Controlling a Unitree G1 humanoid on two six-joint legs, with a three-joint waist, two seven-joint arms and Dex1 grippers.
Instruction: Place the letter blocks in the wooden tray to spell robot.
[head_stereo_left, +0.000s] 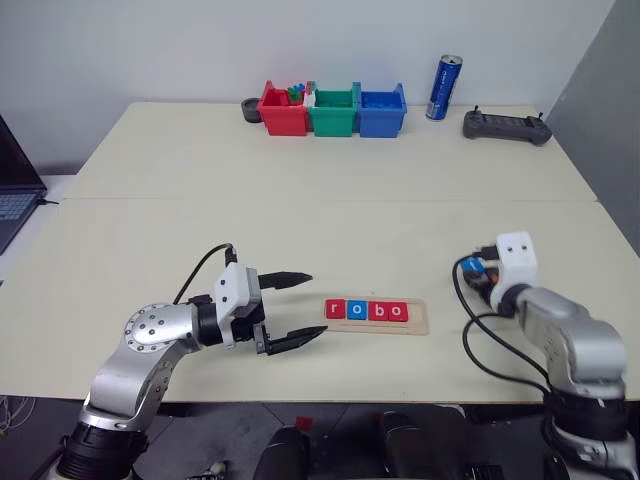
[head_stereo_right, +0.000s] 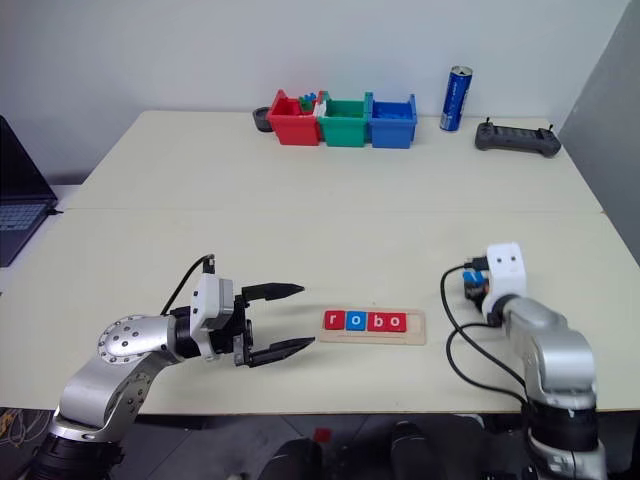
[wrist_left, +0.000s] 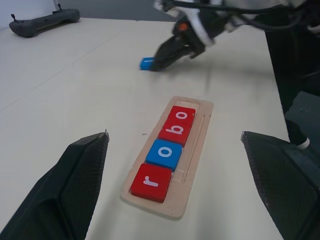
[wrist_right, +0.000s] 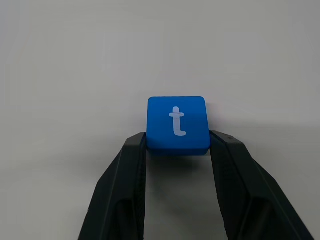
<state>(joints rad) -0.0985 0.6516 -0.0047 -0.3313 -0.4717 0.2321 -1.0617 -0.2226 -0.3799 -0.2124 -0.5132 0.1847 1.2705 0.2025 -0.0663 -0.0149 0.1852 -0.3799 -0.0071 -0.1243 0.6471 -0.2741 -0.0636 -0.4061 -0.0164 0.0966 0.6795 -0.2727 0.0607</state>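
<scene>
Right wrist view: right gripper (wrist_right: 177, 145) fingers pinch the blue t block (wrist_right: 177, 124). Left eye view: wooden tray's (head_stereo_left: 418, 323) empty end lies lower-left of it; left gripper (head_stereo_left: 305, 308) fingers wide.

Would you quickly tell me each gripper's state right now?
Left gripper: open, empty.
Right gripper: shut on the blue t block.

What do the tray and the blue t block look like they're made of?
The wooden tray looks like pale unfinished wood: matte, light tan, with soft rounded edges. The blue t block looks painted or plastic, smooth and evenly coloured with a crisp white letter; which one is unclear.
</scene>
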